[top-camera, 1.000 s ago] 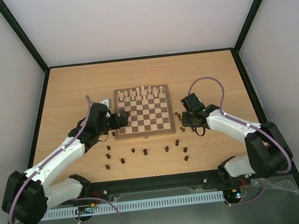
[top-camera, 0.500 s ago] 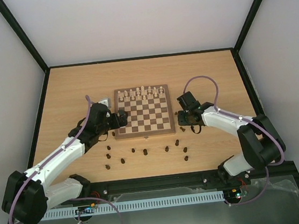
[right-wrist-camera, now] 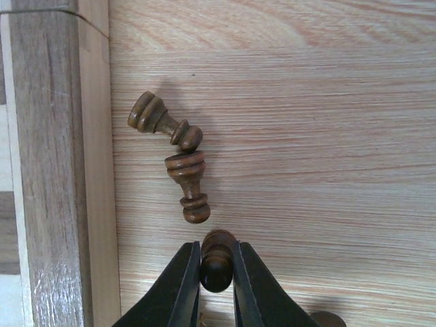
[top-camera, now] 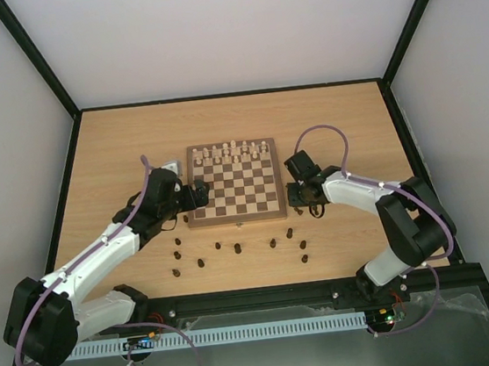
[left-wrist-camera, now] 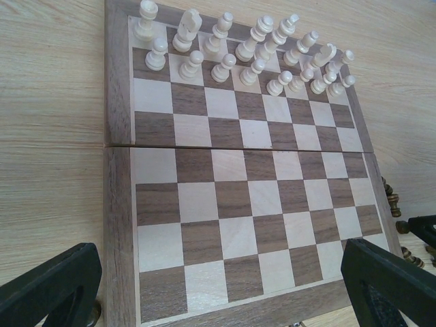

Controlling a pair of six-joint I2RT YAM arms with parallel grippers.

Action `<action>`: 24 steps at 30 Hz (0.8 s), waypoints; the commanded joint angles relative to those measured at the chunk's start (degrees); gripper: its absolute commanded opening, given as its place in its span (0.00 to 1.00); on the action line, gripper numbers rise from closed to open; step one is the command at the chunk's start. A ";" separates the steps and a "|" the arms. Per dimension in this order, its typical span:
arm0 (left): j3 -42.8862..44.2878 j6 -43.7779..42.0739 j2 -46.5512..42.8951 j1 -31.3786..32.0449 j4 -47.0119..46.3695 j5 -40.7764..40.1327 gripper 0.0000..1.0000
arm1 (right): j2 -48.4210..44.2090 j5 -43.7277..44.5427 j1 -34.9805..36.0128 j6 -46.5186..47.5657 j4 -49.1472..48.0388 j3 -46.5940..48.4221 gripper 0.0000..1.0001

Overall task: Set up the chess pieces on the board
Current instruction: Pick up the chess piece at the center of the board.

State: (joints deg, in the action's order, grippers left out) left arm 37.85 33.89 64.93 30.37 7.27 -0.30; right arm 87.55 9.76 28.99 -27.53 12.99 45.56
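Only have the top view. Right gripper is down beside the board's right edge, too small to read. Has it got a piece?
Observer: Yes. In the right wrist view, the right gripper is pinched shut on the round top of a dark piece.
Operator: Anything close to it?
Observer: Two fallen dark pieces lie on their sides on the table just ahead of the fingertips. They appear to touch each other, beside the board frame.
Operator: Left side?
Observer: In the left wrist view, the left gripper is wide open over the board's near edge, holding nothing.
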 commanded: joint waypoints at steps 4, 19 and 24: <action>-0.71 -0.58 0.14 0.39 -0.36 -0.60 0.99 | 1.11 2.31 0.54 -0.22 1.34 1.38 0.12; -0.69 -1.29 -1.85 0.36 1.07 -1.59 0.99 | -6.95 8.30 4.64 -1.47 10.24 6.60 0.05; -0.79 -1.20 -3.04 0.39 2.03 -2.36 0.99 | -4.01 6.25 8.70 -1.08 11.80 13.09 0.05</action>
State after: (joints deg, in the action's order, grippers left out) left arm 37.85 33.41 63.72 30.37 7.68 -1.15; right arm 81.87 16.21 34.98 -28.49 19.90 53.91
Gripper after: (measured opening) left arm 0.994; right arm 0.081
